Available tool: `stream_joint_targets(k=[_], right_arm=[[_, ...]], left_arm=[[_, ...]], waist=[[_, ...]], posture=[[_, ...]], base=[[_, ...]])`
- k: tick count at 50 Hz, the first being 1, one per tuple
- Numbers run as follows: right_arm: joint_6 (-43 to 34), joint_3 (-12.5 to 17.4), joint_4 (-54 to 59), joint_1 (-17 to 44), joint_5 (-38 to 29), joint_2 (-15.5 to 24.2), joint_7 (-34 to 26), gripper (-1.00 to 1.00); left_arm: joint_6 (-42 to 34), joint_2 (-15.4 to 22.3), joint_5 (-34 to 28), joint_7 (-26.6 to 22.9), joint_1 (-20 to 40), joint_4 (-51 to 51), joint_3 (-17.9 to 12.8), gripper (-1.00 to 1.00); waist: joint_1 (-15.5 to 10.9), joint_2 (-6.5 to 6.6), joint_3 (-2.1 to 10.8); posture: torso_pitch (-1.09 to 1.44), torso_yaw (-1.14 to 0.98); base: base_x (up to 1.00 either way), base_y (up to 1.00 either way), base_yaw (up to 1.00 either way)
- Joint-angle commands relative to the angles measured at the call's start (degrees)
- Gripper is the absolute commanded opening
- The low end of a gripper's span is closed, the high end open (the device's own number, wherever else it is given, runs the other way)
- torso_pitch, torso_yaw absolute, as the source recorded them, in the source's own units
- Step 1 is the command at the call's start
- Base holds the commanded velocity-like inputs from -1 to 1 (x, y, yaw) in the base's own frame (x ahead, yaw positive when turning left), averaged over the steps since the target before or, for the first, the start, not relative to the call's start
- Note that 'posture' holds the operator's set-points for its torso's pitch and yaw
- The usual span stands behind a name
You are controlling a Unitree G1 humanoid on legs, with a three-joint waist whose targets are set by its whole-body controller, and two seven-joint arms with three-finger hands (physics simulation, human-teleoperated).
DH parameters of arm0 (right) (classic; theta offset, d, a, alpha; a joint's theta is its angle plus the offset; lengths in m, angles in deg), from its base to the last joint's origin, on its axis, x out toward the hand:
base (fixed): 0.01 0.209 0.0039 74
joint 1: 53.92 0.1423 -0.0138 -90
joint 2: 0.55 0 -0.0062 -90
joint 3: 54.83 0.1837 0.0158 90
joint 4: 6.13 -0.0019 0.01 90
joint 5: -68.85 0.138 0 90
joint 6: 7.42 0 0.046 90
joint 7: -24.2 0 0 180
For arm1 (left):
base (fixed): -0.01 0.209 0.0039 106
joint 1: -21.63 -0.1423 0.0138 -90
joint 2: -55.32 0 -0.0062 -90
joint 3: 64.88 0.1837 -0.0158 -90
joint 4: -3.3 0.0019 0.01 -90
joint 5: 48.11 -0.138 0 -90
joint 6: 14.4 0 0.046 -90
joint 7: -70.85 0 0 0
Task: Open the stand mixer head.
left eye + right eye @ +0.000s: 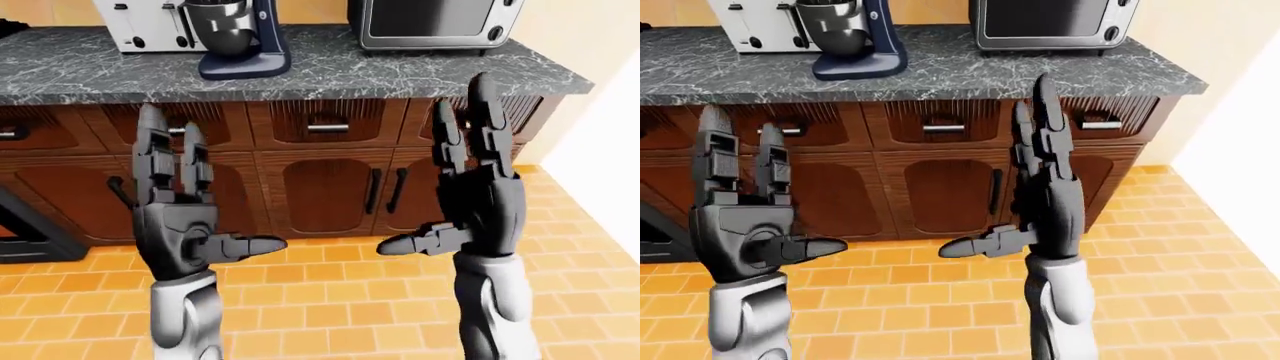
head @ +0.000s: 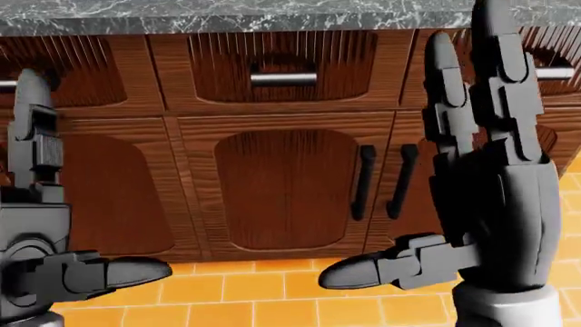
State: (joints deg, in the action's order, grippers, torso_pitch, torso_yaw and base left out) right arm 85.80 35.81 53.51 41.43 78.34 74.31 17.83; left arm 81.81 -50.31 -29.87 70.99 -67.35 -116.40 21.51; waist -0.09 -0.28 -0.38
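**Both hands raised and spread, mixer on the counter above**

The robot's dark grey 3-finger left hand (image 1: 180, 225) stands upright at the left of the left-eye view, 2 fingers pointing up and the thumb jutting toward the middle of the picture. It holds nothing; the fingers are spread apart. The matching right hand (image 1: 475, 199) stands at the right of that view in a mirrored pose, fingers straight up and thumb pointing left, likewise spread and empty. The 2 hands are well apart, with the cabinet fronts showing between them.

The dark blue stand mixer with a steel bowl (image 1: 238, 39) sits on the grey marbled stone countertop (image 1: 400, 71), near the top of the left-eye view and left of centre. Its head runs out of the picture at the top edge, so whether it is tilted cannot be told. A white boxy appliance (image 1: 150, 26) stands just beside it on its left, and a silver and black oven-like appliance (image 1: 432, 22) stands well to its right on the same counter.

Below the counter run reddish-brown wooden cabinets (image 2: 286, 184) with ribbed panels: a row of drawers with silver bar handles (image 2: 283, 79) and doors with black vertical handles (image 2: 363, 182). The floor is orange tile (image 1: 940, 300). Neither hand touches the counter or the cabinets.
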Motion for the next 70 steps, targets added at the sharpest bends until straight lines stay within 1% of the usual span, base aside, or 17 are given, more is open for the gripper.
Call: stream_joint_targets(k=[1,11,28,30,33,37,40,43,48,51,54,56,59,63,64,68,70], right_arm=[[-5.5,0.3,-7.0,2.9,3.1,0.2,1.6,1.00],[-24.4,3.9,-22.6,17.6,14.0,2.8,12.9,1.00],[-23.8,2.5,-23.3,17.0,13.7,3.9,13.0,1.00],[-23.3,1.6,-23.1,16.0,12.1,3.8,11.2,1.00],[-23.5,2.4,-23.1,16.2,13.0,2.9,11.5,1.00],[-23.4,1.7,-23.1,15.8,11.6,3.3,10.8,1.00],[-23.5,1.7,-23.0,15.7,11.5,3.0,10.4,1.00],[-23.2,1.4,-23.2,15.3,10.9,3.0,9.8,1.00],[-23.5,2.0,-22.7,15.8,11.4,2.5,9.8,1.00],[-23.1,2.0,-22.5,15.9,11.1,2.9,9.4,1.00],[-23.1,2.1,-22.2,15.8,11.4,2.9,9.6,1.00],[-22.8,1.9,-22.1,15.7,11.4,2.8,9.4,1.00],[-22.6,1.7,-22.2,15.9,10.9,2.8,9.4,1.00],[-22.8,1.8,-22.3,15.5,11.4,2.5,9.2,1.00],[-23.1,2.1,-22.3,15.8,12.1,2.3,10.0,1.00],[-22.8,1.7,-22.2,15.4,11.2,2.9,9.4,1.00],[-22.9,1.7,-22.5,15.3,11.6,2.4,9.6,1.00]], left_arm=[[-4.0,0.5,3.8,2.8,2.6,-6.3,-1.0,1.00],[-10.3,4.1,14.8,12.4,10.2,-16.2,-6.8,1.00],[-10.0,6.2,17.0,14.7,11.1,-18.8,-7.9,1.00],[-10.1,6.2,17.0,14.9,11.1,-19.0,-7.9,1.00],[-10.0,6.2,16.9,14.8,11.1,-18.8,-7.9,1.00],[-9.5,5.9,16.5,14.4,10.7,-18.3,-7.8,1.00],[-9.1,5.8,15.8,14.1,10.6,-17.8,-7.7,1.00],[-9.4,5.9,16.2,14.3,10.8,-18.1,-7.8,1.00],[-9.4,6.1,16.0,14.2,11.2,-17.6,-7.9,1.00],[-9.1,5.9,15.7,14.1,11.2,-17.3,-7.6,1.00],[-9.1,5.9,15.6,14.0,11.4,-17.1,-7.6,1.00],[-8.9,5.8,15.6,13.9,11.1,-17.0,-7.5,1.00],[-8.7,5.8,15.6,13.8,11.2,-16.6,-7.7,1.00],[-8.5,5.9,15.5,13.8,11.0,-16.6,-7.8,1.00],[-8.5,5.9,15.5,13.7,11.0,-16.6,-7.8,1.00],[-8.5,5.8,15.4,13.7,10.8,-16.7,-7.7,1.00],[-8.4,5.8,15.4,13.7,10.8,-16.7,-7.7,1.00]], waist=[[0.0,0.02,1.04],[-0.1,0.37,0.25],[0.1,0.83,-0.12],[0.1,-2.33,-1.16],[0.7,-3.26,-1.17],[1.3,3.04,-2.28],[1.0,-0.36,-1.04],[1.4,7.14,-2.45],[0.3,-0.38,-2.95],[0.3,3.00,-0.94],[-0.5,-0.99,-3.45],[-0.5,-2.87,-2.45],[0.5,2.77,-2.13],[0.7,-2.90,-1.54],[0.8,-1.82,-3.93],[1.8,5.45,-1.66],[0.6,0.96,-3.23]], posture=[[0.00,0.00],[0.00,0.00],[0.00,0.00],[0.00,0.00],[0.00,0.00],[0.00,0.00],[0.00,0.00],[0.00,0.00],[0.00,0.00],[0.00,0.00],[0.00,0.00],[0.00,0.00],[0.00,0.00],[0.00,0.00],[0.00,0.00],[0.00,0.00],[0.00,0.00]], base=[[0.00,0.00,0.00],[0.00,0.00,0.00],[0.00,0.03,0.00],[0.00,1.00,0.00],[0.00,0.56,0.00],[0.00,0.38,0.00],[0.00,0.79,0.00],[0.00,0.00,0.00],[0.00,0.62,0.00],[0.00,0.26,0.00],[0.00,1.00,0.00],[0.00,0.24,0.00],[0.00,0.25,0.00],[0.00,1.00,0.00],[0.00,0.00,0.00],[0.00,0.24,0.00],[0.00,1.00,0.00]])
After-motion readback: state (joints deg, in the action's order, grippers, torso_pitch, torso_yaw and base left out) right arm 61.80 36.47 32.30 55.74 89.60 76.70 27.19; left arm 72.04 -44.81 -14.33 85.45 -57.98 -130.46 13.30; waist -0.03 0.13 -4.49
